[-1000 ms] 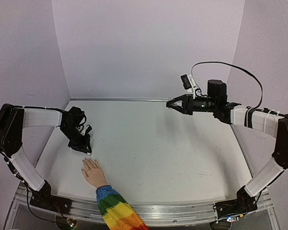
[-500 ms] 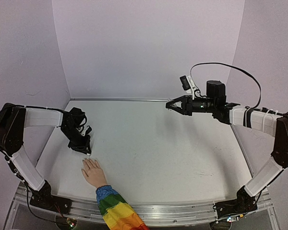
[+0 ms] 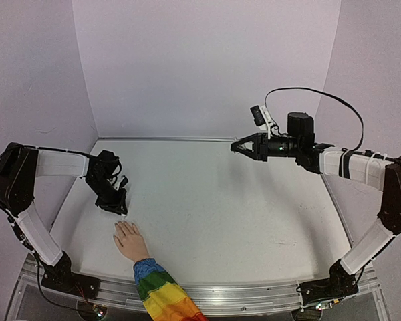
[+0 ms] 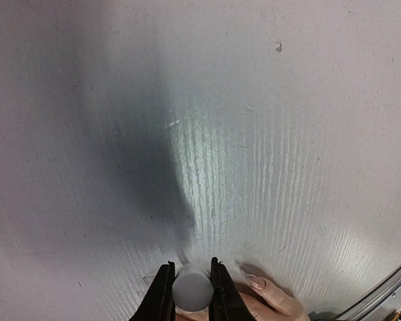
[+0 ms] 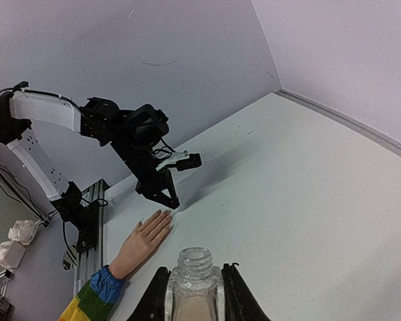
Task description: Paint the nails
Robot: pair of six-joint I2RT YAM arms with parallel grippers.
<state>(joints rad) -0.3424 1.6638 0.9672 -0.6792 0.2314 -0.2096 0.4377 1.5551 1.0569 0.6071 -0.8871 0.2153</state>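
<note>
Gripping a cap (image 4: pixel 192 290) at the nails (image 4: pixel 256 282), left hand (image 3: pixel 119 208) faces open table (image 3: pixel 207 200) toward right hand (image 3: pixel 236 146) gripping a bottle (image 5: pixel 195 294).

No writing, label, brand or number is legible anywhere.

Top camera sits high behind both arm bases (image 3: pixel 60 273), looking down over the whole table (image 3: pixel 207 200). Left wrist view hangs close, facing straight down. Right wrist view looks across from far off; all three catch the mannequin hand (image 3: pixel 129 239).
</note>
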